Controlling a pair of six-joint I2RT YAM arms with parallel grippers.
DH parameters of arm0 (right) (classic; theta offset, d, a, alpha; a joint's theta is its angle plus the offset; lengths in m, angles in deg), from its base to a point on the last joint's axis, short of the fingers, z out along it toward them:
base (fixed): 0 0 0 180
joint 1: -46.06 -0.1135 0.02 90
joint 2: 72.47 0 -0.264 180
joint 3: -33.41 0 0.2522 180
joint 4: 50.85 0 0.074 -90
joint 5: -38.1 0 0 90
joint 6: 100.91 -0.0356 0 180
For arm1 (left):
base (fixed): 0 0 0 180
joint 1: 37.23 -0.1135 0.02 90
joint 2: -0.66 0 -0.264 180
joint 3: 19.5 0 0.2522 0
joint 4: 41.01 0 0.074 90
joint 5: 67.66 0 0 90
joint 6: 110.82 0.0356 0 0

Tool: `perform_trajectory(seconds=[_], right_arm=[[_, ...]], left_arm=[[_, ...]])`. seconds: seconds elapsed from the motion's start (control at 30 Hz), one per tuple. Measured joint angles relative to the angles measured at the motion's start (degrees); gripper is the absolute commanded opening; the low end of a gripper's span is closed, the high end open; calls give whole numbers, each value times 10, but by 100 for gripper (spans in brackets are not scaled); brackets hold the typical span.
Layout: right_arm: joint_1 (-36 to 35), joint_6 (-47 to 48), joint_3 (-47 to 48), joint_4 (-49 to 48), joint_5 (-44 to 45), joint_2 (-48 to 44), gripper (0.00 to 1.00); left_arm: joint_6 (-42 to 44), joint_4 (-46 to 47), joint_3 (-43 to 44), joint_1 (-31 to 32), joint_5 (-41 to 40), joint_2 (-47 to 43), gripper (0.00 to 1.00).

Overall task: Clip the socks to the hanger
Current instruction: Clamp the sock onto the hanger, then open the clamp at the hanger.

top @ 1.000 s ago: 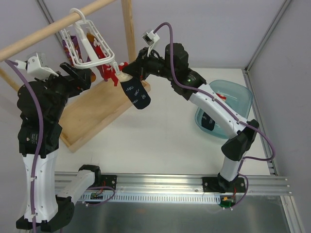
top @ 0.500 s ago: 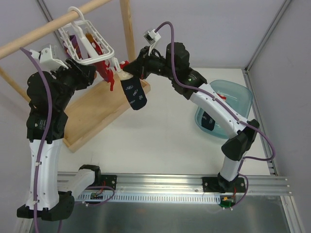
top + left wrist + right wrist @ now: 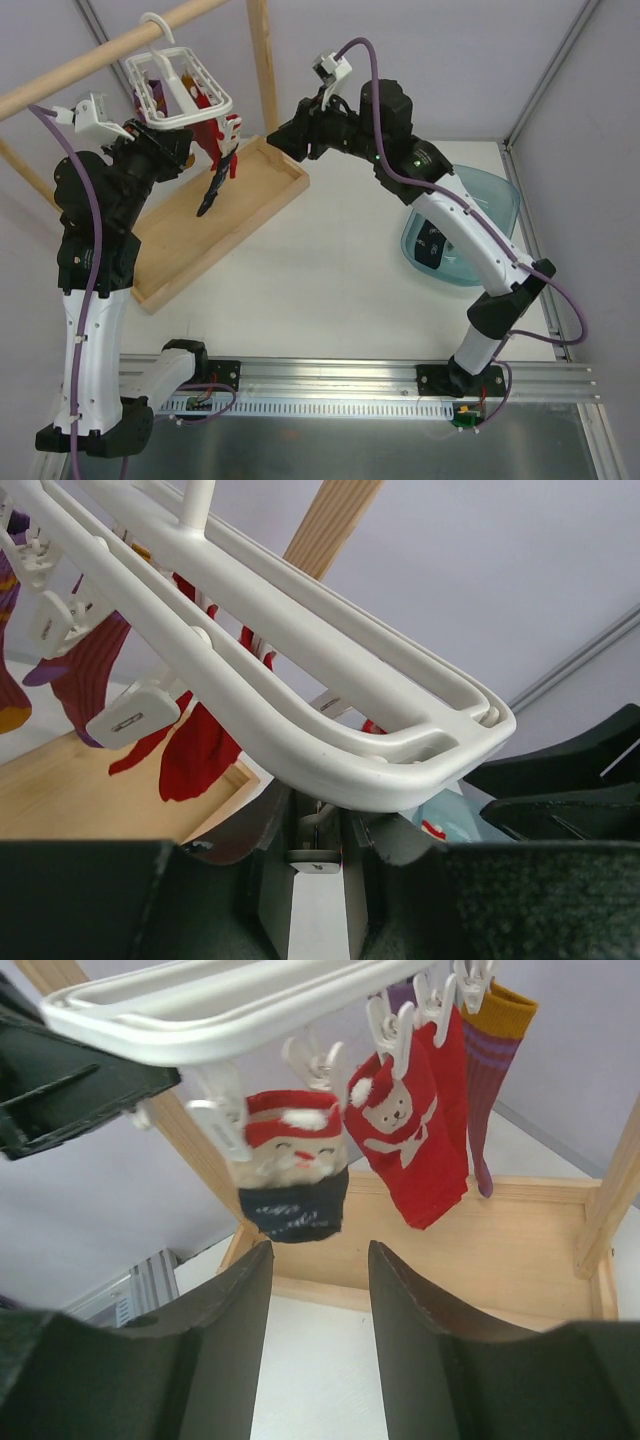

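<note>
The white hanger point(image 3: 215, 108) hangs by its hook from the wooden rod. One navy sock point(image 3: 213, 190) with a red-and-white cuff dangles from a clip at the hanger's near corner; the right wrist view shows this sock point(image 3: 295, 1210) just beyond my fingers. My right gripper point(image 3: 282, 140) point(image 3: 318, 1260) is open and empty, a little to the sock's right. My left gripper point(image 3: 183, 158) point(image 3: 318, 825) sits right under the hanger frame point(image 3: 300, 690), shut on a thin white part there, apparently a clip. A second dark sock point(image 3: 431, 248) lies in the teal basin.
Red socks point(image 3: 410, 1150) and a purple-orange striped sock point(image 3: 490, 1070) hang from other clips. A wooden tray base point(image 3: 230, 225) lies under the hanger, with an upright post point(image 3: 265, 60) behind and the rod point(image 3: 90, 65) overhead. The teal basin point(image 3: 490, 195) stands at the right.
My right gripper has opened, let go of the navy sock and drawn back; the sock now hangs free and has swung left. My left gripper has moved in under the hanger and shut.
</note>
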Motion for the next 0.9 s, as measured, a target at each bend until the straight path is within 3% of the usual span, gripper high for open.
perform_trajectory(seconds=[0.37,0.53,0.9], right_arm=[[-133,109,6,8,52,-30,52],[-148,131,9,-27,65,-22,52],[-160,135,93,-77,75,99,52]], left_arm=[[-62,4,0,0,9,-11,13],[-81,4,0,0,22,-17,13],[-98,-1,0,0,33,-41,12]])
